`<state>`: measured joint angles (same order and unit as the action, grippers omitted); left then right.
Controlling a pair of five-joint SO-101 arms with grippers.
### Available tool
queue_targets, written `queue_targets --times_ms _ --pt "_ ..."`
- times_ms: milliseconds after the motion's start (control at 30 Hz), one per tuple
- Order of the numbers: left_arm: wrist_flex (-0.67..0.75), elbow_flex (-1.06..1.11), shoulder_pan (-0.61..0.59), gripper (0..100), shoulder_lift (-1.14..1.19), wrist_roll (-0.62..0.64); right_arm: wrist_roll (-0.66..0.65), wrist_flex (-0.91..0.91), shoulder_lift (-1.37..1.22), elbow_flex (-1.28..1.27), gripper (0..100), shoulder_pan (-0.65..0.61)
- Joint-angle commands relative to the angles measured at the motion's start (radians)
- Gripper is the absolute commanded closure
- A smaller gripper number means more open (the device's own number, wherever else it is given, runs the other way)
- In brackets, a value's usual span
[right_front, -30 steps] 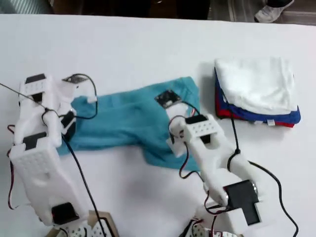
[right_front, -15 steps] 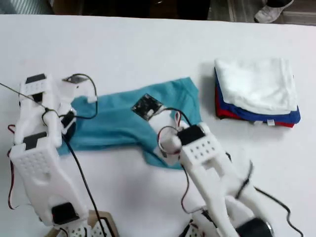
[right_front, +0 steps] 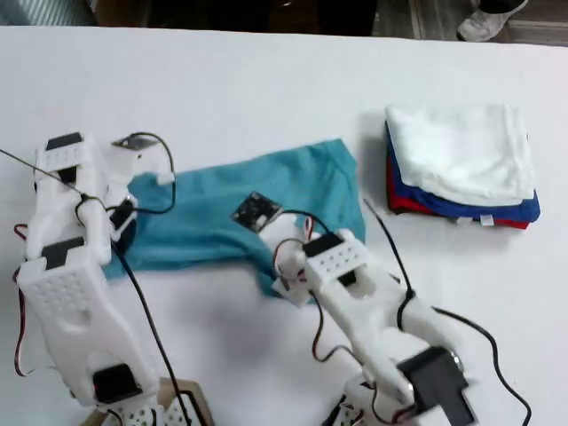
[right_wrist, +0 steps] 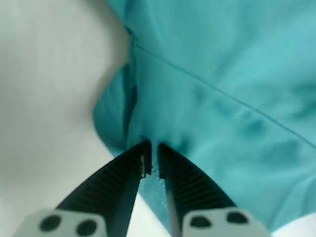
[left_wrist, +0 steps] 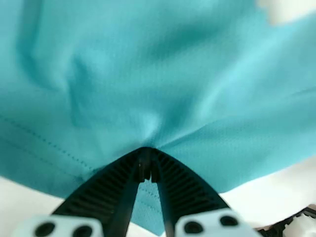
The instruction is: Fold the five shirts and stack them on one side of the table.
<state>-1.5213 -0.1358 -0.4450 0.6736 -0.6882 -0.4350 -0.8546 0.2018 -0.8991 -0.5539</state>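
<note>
The right hand (right_wrist: 150, 148), clamped together on a hem of the crumpled teal cotton shirt (right_front: 222, 209), has swung over the last second from the shirt's right end toward its middle. The cloth lies about as wide as before. The left hand (left_wrist: 147, 152) stays pinched on the opposite end. The shirt lies mid-way across the white surface (right_front: 266, 80), apart from the stack of folded white, blue and red shirts (right_front: 461, 160). A fold seems under way, with stacking yet to come.
</note>
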Motion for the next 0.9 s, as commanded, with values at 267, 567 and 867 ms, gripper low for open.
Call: queue_targets --times_ms 267,567,867 --pt "0.018 -0.039 -0.006 97 0.028 0.008 0.0 -0.128 -0.012 0.256 97.9 0.134" --pt "0.018 -0.039 -0.006 97 0.028 0.008 -0.003 -0.306 0.079 0.253 97.8 -0.022" --pt "0.018 -0.039 -0.006 97 0.028 0.008 -0.005 -0.298 0.082 0.221 97.8 -0.133"
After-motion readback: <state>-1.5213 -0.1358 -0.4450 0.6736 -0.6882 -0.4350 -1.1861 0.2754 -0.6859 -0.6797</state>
